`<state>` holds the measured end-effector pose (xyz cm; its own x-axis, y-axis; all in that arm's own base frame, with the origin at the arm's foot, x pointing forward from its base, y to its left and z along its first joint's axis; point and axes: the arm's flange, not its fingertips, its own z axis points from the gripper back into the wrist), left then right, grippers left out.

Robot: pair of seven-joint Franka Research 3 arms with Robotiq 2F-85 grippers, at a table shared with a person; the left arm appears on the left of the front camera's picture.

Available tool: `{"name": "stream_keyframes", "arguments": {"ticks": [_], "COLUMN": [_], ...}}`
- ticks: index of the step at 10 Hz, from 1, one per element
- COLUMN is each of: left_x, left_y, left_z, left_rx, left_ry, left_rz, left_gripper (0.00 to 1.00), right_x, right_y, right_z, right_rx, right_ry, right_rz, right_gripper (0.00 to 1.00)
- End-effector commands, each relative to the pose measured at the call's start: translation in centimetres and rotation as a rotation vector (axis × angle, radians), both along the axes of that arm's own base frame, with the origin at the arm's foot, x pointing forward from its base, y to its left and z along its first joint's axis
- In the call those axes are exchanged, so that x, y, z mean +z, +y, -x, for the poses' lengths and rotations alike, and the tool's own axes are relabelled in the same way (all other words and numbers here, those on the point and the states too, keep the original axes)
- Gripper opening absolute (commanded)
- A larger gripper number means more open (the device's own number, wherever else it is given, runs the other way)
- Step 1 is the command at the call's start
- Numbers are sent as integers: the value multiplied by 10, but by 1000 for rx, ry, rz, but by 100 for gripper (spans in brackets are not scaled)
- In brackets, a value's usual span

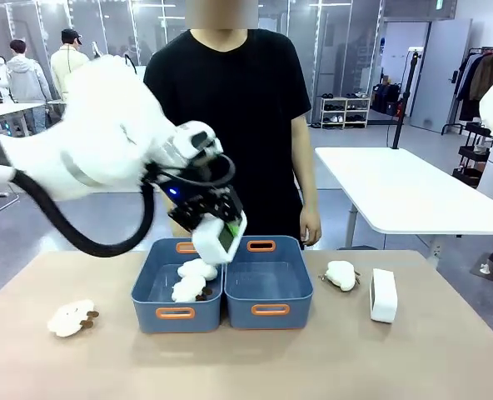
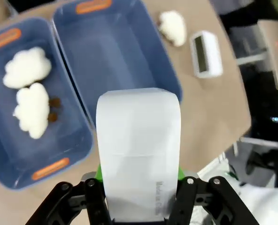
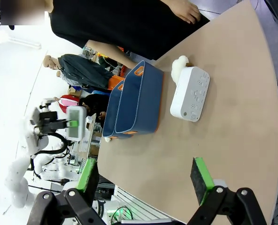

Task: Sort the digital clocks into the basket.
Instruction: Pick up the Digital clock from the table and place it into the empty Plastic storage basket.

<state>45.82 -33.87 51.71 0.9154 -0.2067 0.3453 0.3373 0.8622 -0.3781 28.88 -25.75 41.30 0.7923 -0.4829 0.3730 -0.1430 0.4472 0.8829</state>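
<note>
Above the seam where the two blue-grey bins meet, my left gripper (image 1: pixel 216 227) is clamped on a digital clock (image 1: pixel 221 240). Its green pads press the clock's two sides, and the body hangs past the fingertips, clear of the rims. It's a white rounded block with a dark face, and the wrist view shows small grey print on its back. The empty basket (image 1: pixel 267 310) sits right of the other bin (image 1: pixel 151 292), which holds two plush toys (image 1: pixel 195 279). The second clock (image 1: pixel 383 295) stands on the table (image 1: pixel 313 367), well to the right. My right gripper (image 3: pixel 143 176) is spread wide, with nothing between its pads.
</note>
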Motion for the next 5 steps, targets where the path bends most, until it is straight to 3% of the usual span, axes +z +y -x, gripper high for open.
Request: {"name": "stream_keyframes", "arguments": {"ticks": [1, 3, 4, 5], "left_x": [-10, -39, -53, -66], "left_y": [-60, -88, -100, -106], "left_z": [-25, -47, -49, -55], "left_rx": [134, 280, 320, 369], "left_ry": [4, -14, 39, 17], "left_rz": [-109, -182, -186, -216], "left_gripper": [52, 52, 52, 52], "right_x": [1, 1, 1, 1], "right_y": [0, 0, 0, 0], "right_z": [2, 2, 2, 2], "right_rx": [4, 4, 4, 4], "right_ry": [-5, -5, -5, -5], "right_rz": [-4, -4, -4, -4], "right_gripper": [100, 100, 100, 100]}}
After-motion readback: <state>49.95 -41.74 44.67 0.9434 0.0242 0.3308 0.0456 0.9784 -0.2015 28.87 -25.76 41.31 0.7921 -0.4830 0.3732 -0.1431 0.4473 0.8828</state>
